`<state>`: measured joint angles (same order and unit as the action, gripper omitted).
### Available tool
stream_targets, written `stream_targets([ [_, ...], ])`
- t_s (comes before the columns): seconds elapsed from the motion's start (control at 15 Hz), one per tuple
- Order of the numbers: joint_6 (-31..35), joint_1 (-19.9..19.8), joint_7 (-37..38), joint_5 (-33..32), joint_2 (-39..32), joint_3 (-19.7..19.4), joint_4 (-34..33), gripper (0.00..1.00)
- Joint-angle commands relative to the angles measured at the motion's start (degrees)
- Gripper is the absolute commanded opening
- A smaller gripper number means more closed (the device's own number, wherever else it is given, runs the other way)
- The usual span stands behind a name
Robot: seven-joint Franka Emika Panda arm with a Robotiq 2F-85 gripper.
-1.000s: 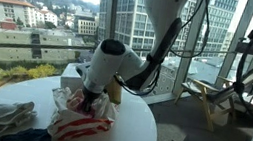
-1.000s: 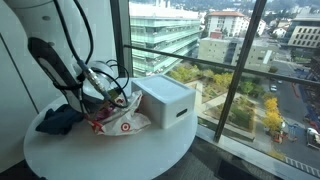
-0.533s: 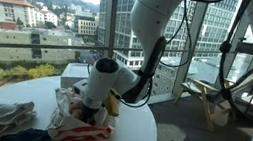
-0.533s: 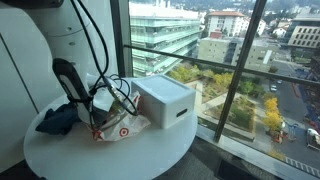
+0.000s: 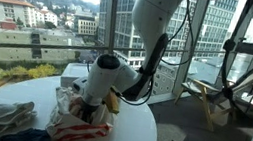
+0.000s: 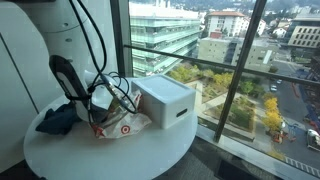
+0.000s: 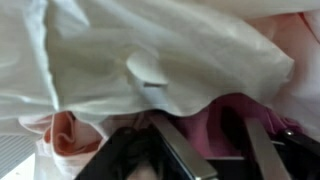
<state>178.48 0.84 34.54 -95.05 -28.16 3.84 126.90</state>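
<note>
Reaching into the crumpled white plastic bag [image 7: 150, 60], the pincer [image 7: 210, 145] stands spread, and pink folds show between its fingers. The bag lies near the middle of the round white surface [image 6: 100, 158]. A dark cloth [image 6: 60, 118] is just beside it, and a white box [image 6: 165, 100] stands on its window side.

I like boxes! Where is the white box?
In an exterior view, the white box sits on the round table at its window edge, right beside the bag.
</note>
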Motion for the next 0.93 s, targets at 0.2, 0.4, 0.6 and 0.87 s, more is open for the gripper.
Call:
stream_targets([
  [0.2,5.9,-3.5,-10.7,12.0,14.1,-0.2,15.0,1.0],
  [0.4,5.0,-8.1,-22.8,23.1,15.4,2.8,20.3,1.0],
  [0.6,1.0,-13.0,-34.1,31.4,15.8,8.0,21.0,1.0],
  [0.87,1.6,-12.4,-33.2,31.2,13.2,7.2,20.0,1.0],
])
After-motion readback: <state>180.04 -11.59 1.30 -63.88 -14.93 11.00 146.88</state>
